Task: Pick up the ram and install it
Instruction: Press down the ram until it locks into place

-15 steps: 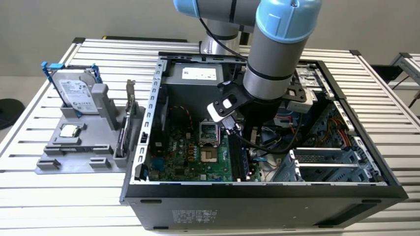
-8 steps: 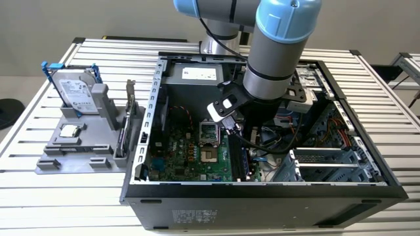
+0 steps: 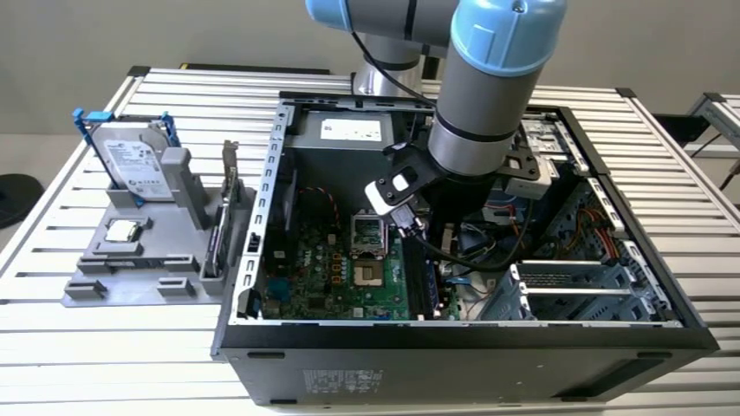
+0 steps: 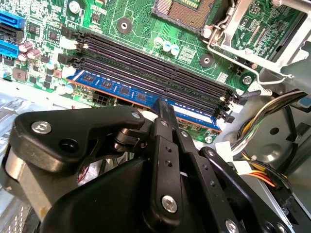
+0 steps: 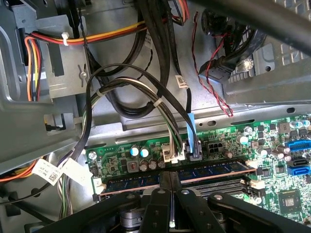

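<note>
The ram (image 4: 112,87) is a dark blue stick with darker chips. It lies along the outermost of the long black memory slots (image 4: 146,58) on the green motherboard (image 4: 141,19). My gripper (image 4: 164,106) is shut on the ram's middle, one black finger on each face. In the first wrist view the ram (image 5: 214,171) runs flat along the board's edge, and the gripper (image 5: 170,183) covers its centre. In the exterior view the arm (image 3: 486,113) reaches down into the open computer case (image 3: 463,338).
Bundled cables (image 5: 160,107) and a blue cable (image 5: 190,131) hang close beside the ram's slot. The CPU socket (image 4: 189,7) sits past the slots. Left of the case in the exterior view, a grey fixture (image 3: 139,269) holds a hard drive (image 3: 133,160) and an upright card (image 3: 231,186).
</note>
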{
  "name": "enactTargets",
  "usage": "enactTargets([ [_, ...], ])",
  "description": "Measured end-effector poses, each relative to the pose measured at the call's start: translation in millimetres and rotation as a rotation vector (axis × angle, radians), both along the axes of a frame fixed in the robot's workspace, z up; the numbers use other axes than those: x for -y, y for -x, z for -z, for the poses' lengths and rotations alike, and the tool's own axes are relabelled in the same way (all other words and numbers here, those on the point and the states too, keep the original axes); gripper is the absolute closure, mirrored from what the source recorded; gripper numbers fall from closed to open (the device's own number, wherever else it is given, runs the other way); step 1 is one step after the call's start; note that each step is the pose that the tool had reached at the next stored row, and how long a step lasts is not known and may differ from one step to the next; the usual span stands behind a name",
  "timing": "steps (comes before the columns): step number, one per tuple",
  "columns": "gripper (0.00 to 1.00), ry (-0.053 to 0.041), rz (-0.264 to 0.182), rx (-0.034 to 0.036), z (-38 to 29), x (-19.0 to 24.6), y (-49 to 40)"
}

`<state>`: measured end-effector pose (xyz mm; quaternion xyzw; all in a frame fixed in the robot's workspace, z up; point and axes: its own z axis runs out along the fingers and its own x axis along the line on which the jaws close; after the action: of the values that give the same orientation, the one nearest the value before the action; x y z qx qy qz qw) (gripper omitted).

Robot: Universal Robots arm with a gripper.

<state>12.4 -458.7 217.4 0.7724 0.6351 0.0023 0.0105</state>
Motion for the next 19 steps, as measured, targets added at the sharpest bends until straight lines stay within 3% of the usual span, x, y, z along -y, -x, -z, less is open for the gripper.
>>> enactTargets([
  [8, 1.0, -0.0019, 0.0, 0.0004, -2.7, -0.2, 0.0],
  [9, 1.0, -0.0052, 0.0, 0.0011, -5.2, -0.8, -0.2],
  [11, 1.0, -0.0006, 0.0, -0.0001, -15.4, 0.0, 0.0],
  [15, 1.0, -0.0007, 0.0, -0.001, -33.6, 0.0, 0.0],
  [19, 1.0, -0.0005, 0.0, -0.0041, -47.7, 0.0, 0.0],
])
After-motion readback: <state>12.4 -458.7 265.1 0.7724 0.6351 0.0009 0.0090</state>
